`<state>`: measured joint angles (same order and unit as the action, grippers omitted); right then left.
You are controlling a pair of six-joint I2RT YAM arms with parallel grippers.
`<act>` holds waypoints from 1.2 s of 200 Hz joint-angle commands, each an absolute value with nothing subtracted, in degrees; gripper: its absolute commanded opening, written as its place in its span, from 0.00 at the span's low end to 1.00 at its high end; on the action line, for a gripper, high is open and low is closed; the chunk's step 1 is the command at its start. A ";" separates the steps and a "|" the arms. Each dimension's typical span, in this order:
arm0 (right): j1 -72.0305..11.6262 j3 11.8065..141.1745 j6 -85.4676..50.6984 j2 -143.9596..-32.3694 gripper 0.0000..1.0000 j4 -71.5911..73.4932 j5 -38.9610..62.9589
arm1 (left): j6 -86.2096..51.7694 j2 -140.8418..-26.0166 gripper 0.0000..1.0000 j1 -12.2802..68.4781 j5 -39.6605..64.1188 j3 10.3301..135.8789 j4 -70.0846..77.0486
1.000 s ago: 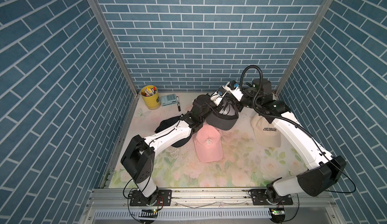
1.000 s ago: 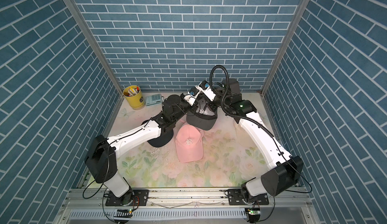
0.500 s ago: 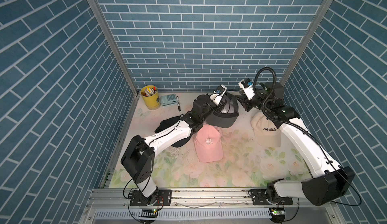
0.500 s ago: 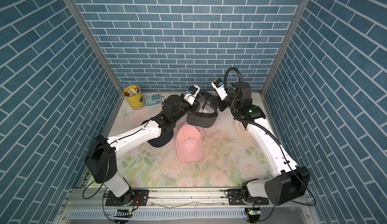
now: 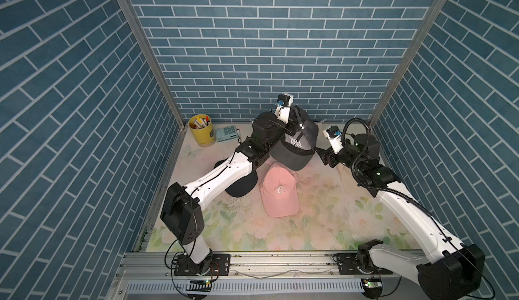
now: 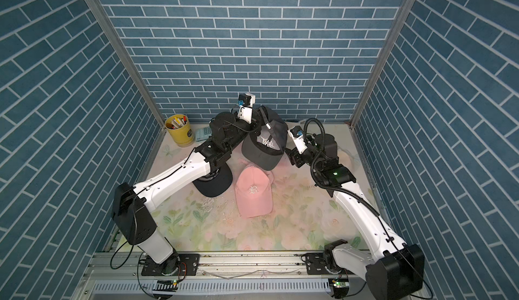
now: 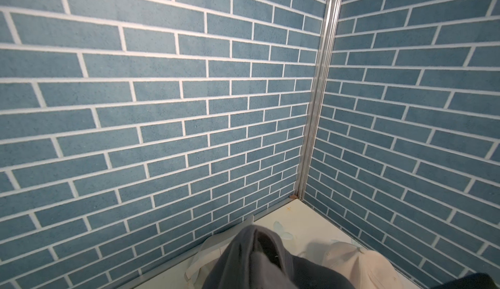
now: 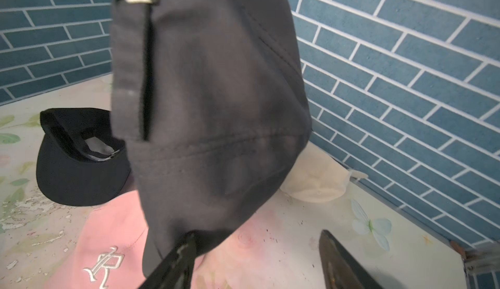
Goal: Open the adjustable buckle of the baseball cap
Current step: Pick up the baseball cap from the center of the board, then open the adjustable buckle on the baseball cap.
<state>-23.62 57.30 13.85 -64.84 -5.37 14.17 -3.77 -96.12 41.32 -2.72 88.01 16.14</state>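
**A:** Where is the grey cap (image 5: 295,147)?

**B:** Off the counter (image 5: 323,217), near the back wall. It hangs from the left tool (image 5: 294,124), which is pressed together on its fabric (the cloth hides the fingertips themselves).

**A:** And the right tool (image 8: 257,262)?

**B:** Spread wide, with nothing between its fingers (image 8: 335,260). It sits low, beside the cap's lower edge. One finger overlaps that edge in the right wrist view; I cannot tell if they touch.

**A:** The buckle?

**B:** A metal buckle (image 8: 139,0) sits on the strap at the cap's rear, high up.

**A:** Anything underneath?

**B:** A pink cap (image 5: 279,193), a black cap (image 5: 241,186) partly under the left arm, and a cream cap (image 8: 316,178) by the wall.
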 commanded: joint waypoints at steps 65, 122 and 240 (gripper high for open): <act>-27.89 58.51 17.21 -66.21 0.68 3.42 12.75 | -9.53 -97.48 0.00 41.30 -3.41 95.89 8.22; -28.90 55.24 22.25 -69.46 0.65 20.18 0.72 | -10.81 -96.78 0.00 41.27 -1.47 95.17 8.26; -28.83 56.36 23.74 -72.36 0.01 25.71 -3.68 | -14.79 -90.06 0.00 39.21 -0.42 83.59 12.14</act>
